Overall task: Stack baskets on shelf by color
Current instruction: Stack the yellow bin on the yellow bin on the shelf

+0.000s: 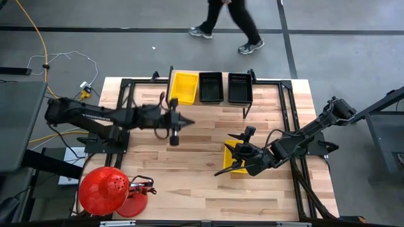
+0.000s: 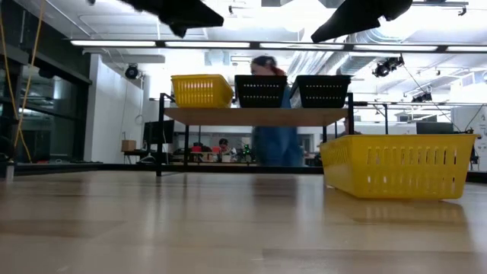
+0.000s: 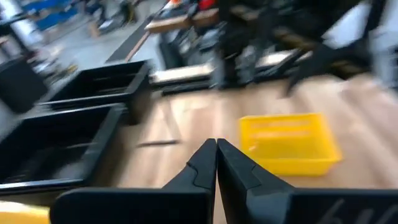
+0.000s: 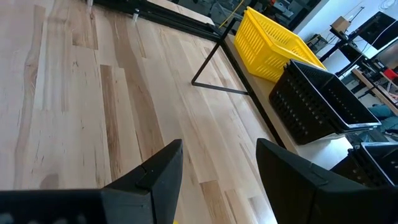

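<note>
Right claw (image 1: 228, 165) is partly open, nothing in it, hovering over the loose bright yellow slotted plastic basket (image 1: 235, 157) that sits on the big light wood desk (image 1: 189, 189) toward its right edge, approx mid-depth. In the right wrist view you see both dark fingers (image 4: 152, 177) apart w/ bare planks between them. Left claw (image 1: 175, 129) is pressed together, tips touching, holding nothing, up over the desk's middle just in front of the low wood-topped shelf w/ thin black legs (image 1: 246, 104). That shelf runs along the desk's back edge w/ three things on top, side by side: another yellow slotted basket (image 1: 184, 87) at its left end, then two black slotted plastic baskets, middle (image 1: 211, 87) and right end (image 1: 240, 87). Can't tell if any are stacks. Person (image 1: 230, 22) walking on the floor behind the desk.
</note>
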Motion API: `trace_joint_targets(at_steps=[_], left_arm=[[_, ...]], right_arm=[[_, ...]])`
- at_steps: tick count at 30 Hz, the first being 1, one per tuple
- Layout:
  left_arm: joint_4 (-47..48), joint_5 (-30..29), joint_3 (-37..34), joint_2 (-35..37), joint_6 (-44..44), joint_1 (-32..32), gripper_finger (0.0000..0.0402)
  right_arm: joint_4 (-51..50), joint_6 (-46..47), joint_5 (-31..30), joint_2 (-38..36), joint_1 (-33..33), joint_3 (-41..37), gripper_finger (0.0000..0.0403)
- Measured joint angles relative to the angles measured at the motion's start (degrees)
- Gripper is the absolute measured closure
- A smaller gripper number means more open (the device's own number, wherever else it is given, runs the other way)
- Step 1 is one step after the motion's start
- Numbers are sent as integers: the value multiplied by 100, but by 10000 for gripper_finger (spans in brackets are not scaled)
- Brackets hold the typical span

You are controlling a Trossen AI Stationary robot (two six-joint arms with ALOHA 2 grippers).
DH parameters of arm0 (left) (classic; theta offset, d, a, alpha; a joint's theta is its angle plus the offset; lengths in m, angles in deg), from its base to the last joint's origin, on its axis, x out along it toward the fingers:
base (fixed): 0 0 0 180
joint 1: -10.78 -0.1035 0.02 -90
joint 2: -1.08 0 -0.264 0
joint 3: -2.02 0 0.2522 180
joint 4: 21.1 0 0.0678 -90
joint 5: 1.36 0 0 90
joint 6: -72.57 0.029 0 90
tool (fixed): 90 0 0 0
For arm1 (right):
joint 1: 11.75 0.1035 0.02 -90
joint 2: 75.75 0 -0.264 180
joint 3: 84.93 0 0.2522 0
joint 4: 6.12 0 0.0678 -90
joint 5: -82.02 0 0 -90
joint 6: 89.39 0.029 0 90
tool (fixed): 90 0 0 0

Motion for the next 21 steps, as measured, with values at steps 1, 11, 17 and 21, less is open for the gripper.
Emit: trace_joint_targets(at_steps=[1,11,17,21], left_arm=[[-359,62,-248,19,-66,138,401],[-1991,-1228,-1392,39,-421,1881,401],[-1868,-2228,-1425,119,-416,2510,401],[-1286,-2452,-1425,506,-417,2573,401]], right_arm=[[0,0,0,0,0,0,211],[128,21,101,0,0,0,211],[744,-435,1037,0,0,0,211],[961,-417,2016,0,79,86,211]])
